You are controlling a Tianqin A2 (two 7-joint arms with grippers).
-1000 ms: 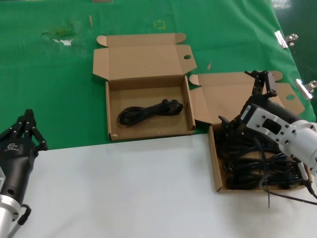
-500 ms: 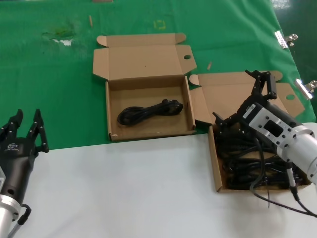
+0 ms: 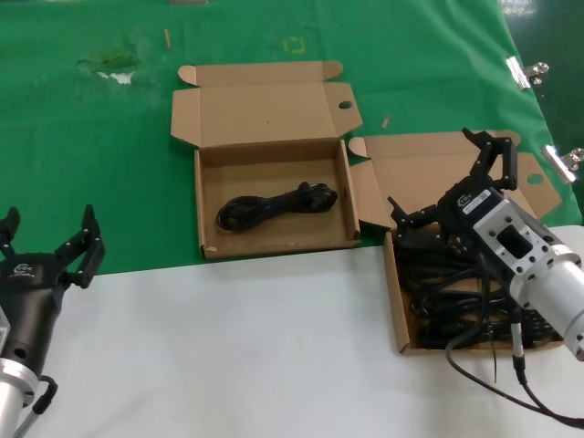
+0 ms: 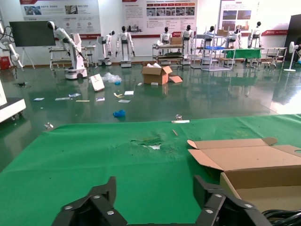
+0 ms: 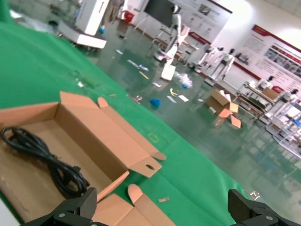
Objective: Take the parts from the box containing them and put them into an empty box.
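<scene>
Left gripper (image 3: 46,245) spread from closed fingers to wide apart, right gripper (image 3: 449,185) still wide open, lifted up and back from the heap of cords (image 3: 456,297) in the right-hand box (image 3: 394,297), tilted more toward the lid.

white table strip (image 3: 228,347) bare between arms, raised box lids (image 3: 265,109) behind

A glossy green floor (image 4: 155,101) fills the upper frame, littered with scraps; white humanoid robots (image 4: 124,42) line the far wall beneath posters (image 4: 160,9); a green cloth (image 3: 91,137) covers the counter.
</scene>
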